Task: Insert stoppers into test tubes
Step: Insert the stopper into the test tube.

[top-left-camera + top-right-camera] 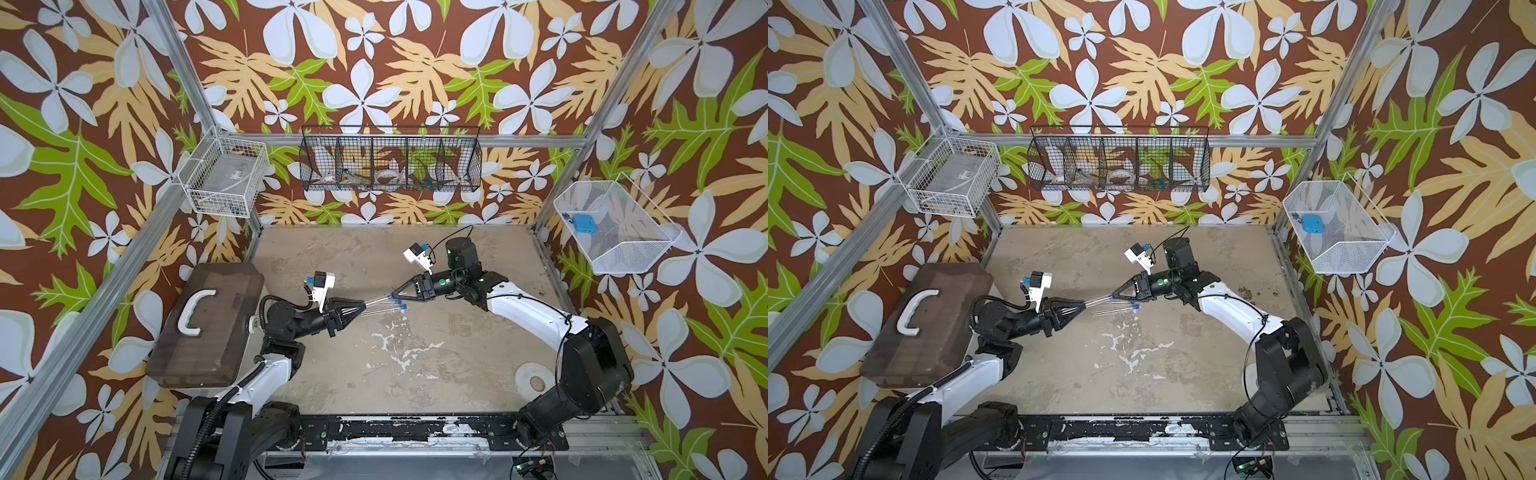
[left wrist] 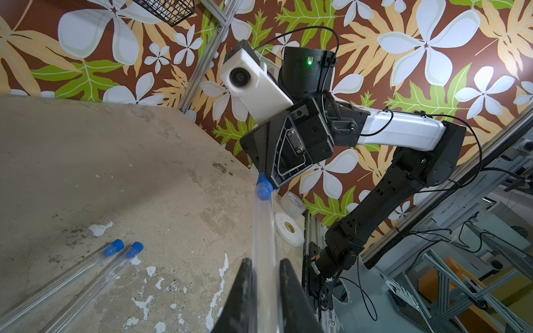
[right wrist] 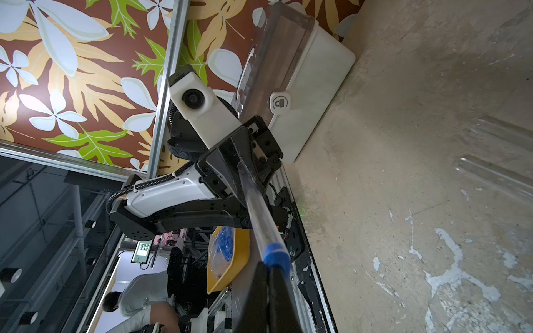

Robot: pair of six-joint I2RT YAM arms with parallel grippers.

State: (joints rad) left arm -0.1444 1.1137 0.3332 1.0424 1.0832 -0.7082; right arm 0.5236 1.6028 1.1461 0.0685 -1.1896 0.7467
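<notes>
While my left gripper (image 1: 363, 308) is clenched on one tube (image 2: 264, 239), holding it off the table (image 1: 415, 365), the right gripper (image 1: 395, 296) is pinched tight on a stopper (image 2: 264, 188) sitting in that tube's mouth. I see two other tubes (image 2: 66, 276), both capped blue, lying side by side on the table just beside the held one.
</notes>
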